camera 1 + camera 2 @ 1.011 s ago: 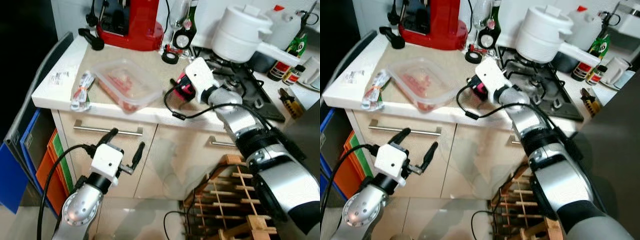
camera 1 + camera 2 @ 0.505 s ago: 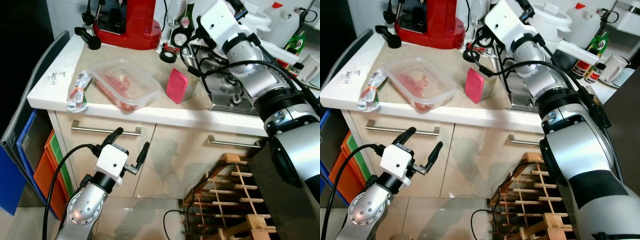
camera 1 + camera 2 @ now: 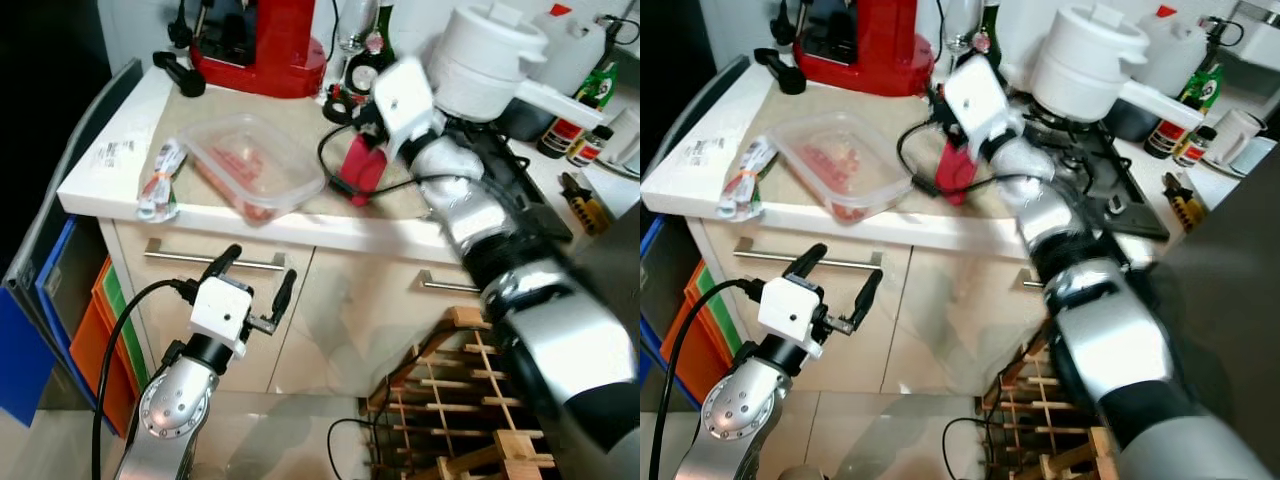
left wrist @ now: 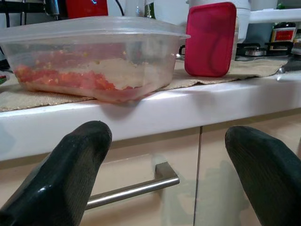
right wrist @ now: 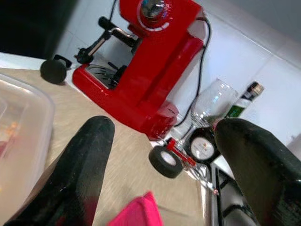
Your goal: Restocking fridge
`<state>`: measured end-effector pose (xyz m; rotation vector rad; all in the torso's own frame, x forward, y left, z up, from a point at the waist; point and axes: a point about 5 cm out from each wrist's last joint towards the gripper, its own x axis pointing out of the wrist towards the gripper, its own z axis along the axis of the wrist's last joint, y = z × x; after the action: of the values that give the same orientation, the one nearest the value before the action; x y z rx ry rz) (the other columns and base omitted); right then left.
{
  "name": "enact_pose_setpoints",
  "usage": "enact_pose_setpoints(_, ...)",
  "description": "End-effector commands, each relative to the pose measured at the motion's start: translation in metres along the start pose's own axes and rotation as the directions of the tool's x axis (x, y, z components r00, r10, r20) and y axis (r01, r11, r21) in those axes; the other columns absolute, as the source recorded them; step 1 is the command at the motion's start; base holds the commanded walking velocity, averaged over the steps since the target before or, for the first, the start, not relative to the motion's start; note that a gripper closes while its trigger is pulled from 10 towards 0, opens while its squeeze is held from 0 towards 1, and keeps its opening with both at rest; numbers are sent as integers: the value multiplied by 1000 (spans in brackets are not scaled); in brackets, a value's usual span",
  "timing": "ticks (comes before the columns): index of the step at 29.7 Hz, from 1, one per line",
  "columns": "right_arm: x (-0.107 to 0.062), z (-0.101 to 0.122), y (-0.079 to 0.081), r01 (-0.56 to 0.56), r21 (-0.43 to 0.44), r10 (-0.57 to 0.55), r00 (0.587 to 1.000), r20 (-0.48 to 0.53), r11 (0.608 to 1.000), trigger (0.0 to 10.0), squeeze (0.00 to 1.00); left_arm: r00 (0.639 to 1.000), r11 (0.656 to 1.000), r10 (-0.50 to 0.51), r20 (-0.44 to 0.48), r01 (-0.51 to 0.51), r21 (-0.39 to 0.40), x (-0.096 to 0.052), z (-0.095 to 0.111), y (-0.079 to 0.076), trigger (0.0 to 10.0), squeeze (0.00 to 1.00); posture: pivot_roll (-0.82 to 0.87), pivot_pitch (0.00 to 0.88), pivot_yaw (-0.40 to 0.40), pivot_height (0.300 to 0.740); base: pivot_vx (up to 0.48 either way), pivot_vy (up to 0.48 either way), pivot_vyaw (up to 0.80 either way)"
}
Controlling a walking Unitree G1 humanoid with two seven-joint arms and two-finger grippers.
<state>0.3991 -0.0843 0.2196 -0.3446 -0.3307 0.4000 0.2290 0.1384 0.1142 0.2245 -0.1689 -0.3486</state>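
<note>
Now clear lidded tub [image 3: 258, 165] holds red food, maybe meat; pink container [image 4: 210, 39] upright beside — both jaws open, empty.

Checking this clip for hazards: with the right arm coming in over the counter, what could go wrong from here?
The pink container stands on edge, so a glancing touch from the open right gripper may well tip it. The clear food tub sits close to the counter edge and could be nudged off. The wine glass behind could be clipped.
</note>
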Motion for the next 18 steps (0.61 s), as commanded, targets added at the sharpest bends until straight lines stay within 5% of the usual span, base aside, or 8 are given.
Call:
enact_pose_setpoints(1,-2,1,-9,44,40,-45,999,9,998,10000,0,1000,1000,-18,5,18,-10,2,1,-5,10000,0,174,14,-195,740,0,0,0)
enact_pose_setpoints(3,-4,-2,-6,41,55,-41,999,5,998,10000,0,1000,1000,-20,5,20,-9,2,2,-5,10000,0,174,14,-195,740,0,0,0)
enact_pose_setpoints(4,-7,-8,3,36,163,-33,999,-20,986,10000,0,1000,1000,-21,6,21,-6,3,3,-4,10000,0,175,16,-193,740,0,0,0)
enact_pose_setpoints(9,-9,-7,16,-8,312,14,1000,-16,950,10000,0,1000,1000,-20,6,20,-3,3,3,-3,10000,0,176,17,-192,740,0,0,0)
enact_pose_setpoints(18,-15,17,46,-201,346,168,978,124,916,10000,0,1000,1000,-14,9,14,-3,2,4,-2,10000,0,180,13,-198,740,0,0,0)
